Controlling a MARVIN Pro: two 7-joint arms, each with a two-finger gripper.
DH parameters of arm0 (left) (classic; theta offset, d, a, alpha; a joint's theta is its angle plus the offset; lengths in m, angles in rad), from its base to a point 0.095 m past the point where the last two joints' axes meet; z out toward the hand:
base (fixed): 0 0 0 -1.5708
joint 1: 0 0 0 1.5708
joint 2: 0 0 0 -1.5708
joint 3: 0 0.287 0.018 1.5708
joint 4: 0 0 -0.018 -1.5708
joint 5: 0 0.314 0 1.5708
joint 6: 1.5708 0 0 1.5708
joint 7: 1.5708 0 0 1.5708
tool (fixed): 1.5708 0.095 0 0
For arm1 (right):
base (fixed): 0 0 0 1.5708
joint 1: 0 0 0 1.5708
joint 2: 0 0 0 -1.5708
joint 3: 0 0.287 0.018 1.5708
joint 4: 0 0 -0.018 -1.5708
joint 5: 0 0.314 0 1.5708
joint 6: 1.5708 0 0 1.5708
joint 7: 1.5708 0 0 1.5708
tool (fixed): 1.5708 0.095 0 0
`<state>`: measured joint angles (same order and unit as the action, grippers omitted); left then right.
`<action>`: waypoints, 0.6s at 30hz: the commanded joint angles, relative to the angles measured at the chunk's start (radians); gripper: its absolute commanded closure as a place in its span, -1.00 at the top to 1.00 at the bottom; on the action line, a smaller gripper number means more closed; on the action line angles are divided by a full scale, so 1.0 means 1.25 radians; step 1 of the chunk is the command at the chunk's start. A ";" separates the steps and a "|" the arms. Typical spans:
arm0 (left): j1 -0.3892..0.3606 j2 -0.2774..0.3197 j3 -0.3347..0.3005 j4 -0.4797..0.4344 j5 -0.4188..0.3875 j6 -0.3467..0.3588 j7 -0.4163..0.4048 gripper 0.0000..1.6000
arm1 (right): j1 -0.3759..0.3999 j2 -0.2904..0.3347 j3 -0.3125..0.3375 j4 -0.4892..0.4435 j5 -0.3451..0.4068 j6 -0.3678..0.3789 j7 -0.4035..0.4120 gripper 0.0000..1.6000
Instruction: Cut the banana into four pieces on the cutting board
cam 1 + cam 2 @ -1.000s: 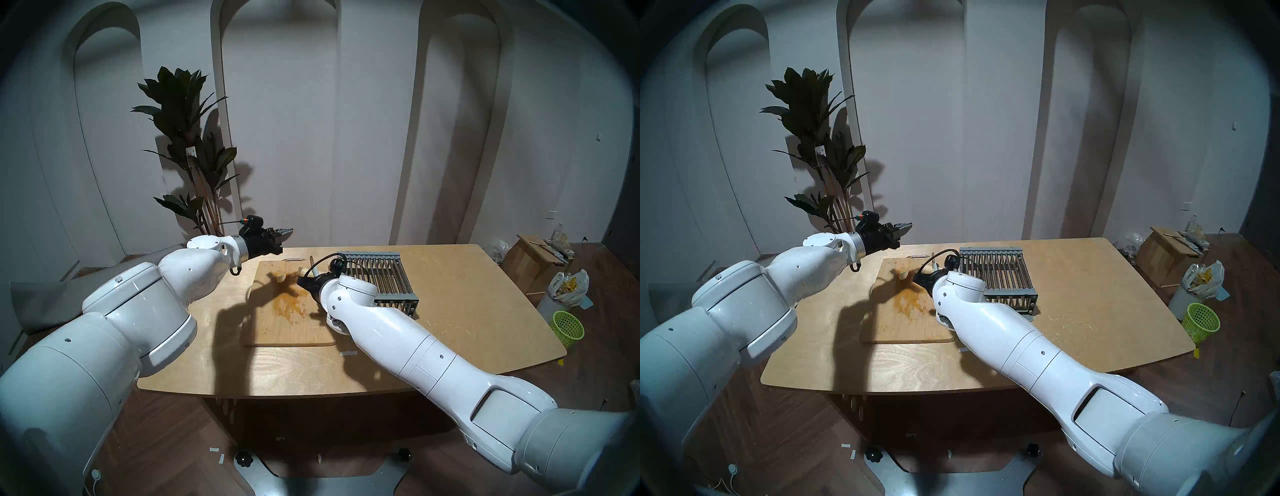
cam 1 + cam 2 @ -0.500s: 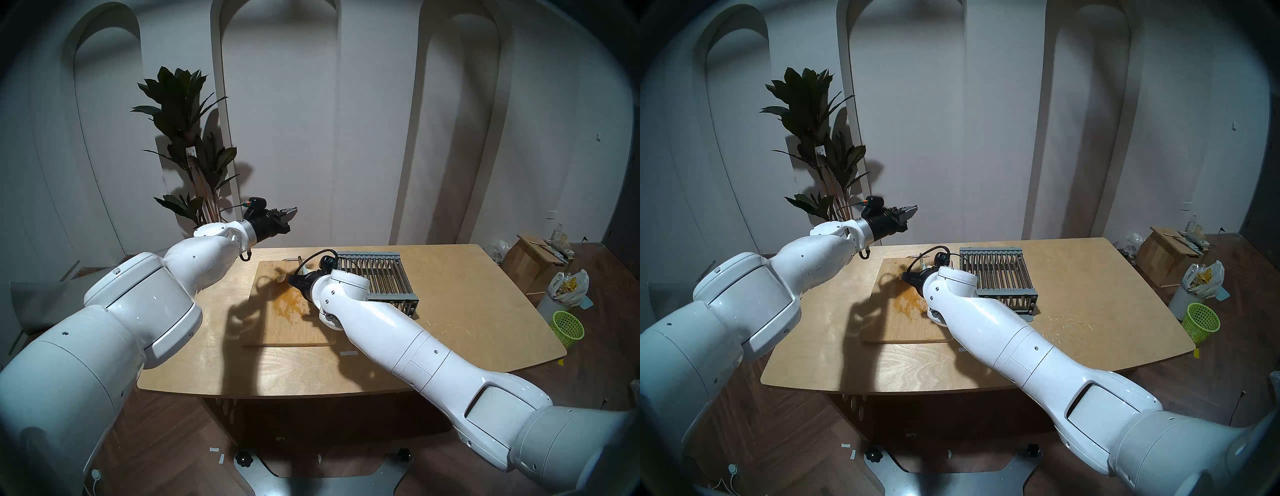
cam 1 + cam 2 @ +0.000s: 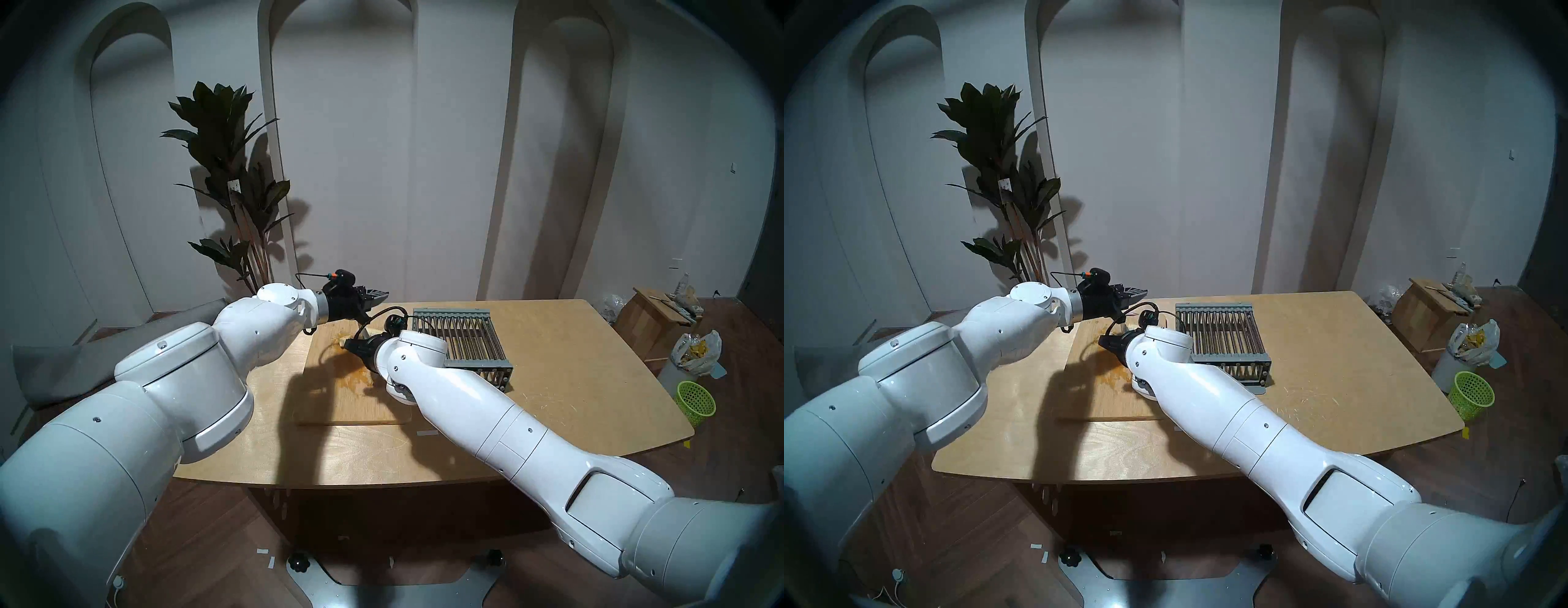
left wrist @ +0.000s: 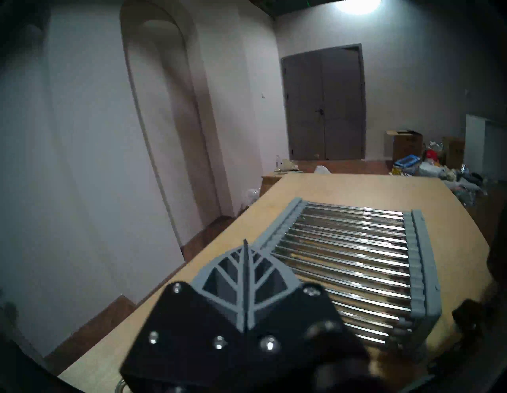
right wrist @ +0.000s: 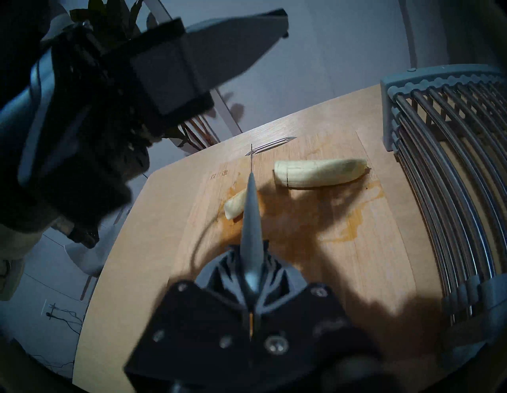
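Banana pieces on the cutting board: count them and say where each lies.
2. A long piece lies near the cutting board's far edge, toward the rack; a short piece lies beside the knife, which may hide more.

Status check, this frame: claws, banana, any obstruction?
Right claw shut on knife. Left claw shut, empty. Banana in two pieces on cutting board. No obstruction.

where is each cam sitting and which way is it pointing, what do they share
Head stereo left: up on the head, looking down at the table; both arms show, the left end effector raised.
Head stereo right: nearly the same picture, shifted slightly.
Left wrist: faces across the table to the metal rack and the door; its shut fingers show.
Right wrist: looks down at the cutting board and the banana; the right end effector grips a knife.
Shared: all four show the rack.
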<state>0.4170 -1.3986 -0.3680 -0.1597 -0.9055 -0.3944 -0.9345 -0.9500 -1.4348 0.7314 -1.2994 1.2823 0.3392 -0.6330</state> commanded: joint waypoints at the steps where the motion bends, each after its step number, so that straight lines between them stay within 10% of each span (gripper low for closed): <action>1: -0.010 0.013 0.023 -0.001 0.026 -0.032 -0.016 -1.00 | 0.021 0.002 0.011 -0.007 -0.005 -0.003 -0.006 -1.00; 18: 0.009 0.008 0.071 0.000 0.082 -0.073 -0.019 -1.00 | 0.025 0.018 0.023 0.011 -0.014 -0.002 -0.032 -1.00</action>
<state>0.4435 -1.3781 -0.2826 -0.1592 -0.8092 -0.4648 -0.9675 -0.9362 -1.4087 0.7536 -1.2772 1.2672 0.3389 -0.6702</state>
